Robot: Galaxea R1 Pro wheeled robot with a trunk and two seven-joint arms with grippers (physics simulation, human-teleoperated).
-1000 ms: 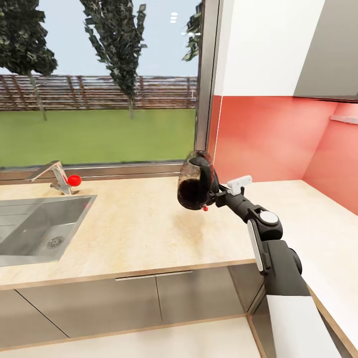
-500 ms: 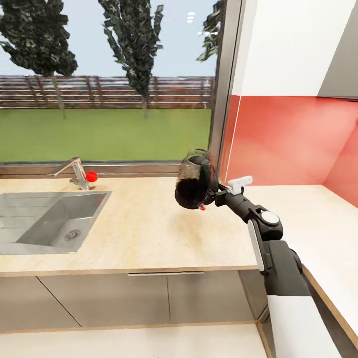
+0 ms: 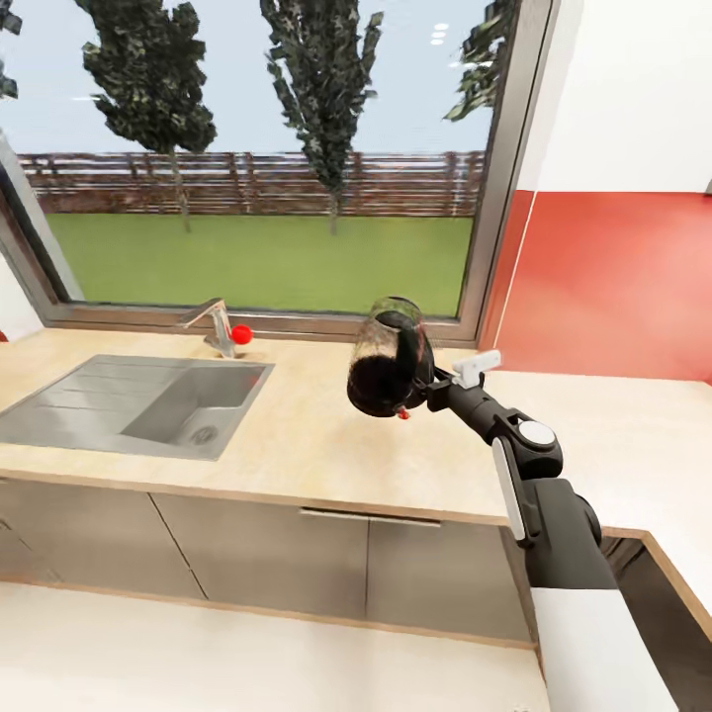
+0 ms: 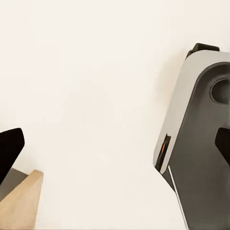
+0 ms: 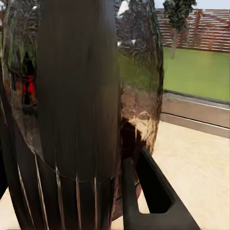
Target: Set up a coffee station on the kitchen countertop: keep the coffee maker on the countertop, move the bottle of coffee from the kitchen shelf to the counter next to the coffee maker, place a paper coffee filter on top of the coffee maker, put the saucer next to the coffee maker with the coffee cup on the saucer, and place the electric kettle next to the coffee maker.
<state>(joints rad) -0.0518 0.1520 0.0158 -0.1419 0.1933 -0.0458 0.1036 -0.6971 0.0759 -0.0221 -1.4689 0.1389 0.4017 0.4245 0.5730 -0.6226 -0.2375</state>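
Mid-frame above the kitchen countertop (image 3: 297, 445), the right gripper (image 3: 427, 388) clamps the tilted electric kettle (image 3: 386, 361), which could slip free.

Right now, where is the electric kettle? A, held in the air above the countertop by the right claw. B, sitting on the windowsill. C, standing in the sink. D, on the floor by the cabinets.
A: the electric kettle hangs at the end of the right arm, gripped by the right claw, off the kitchen countertop and to the right of the sink.
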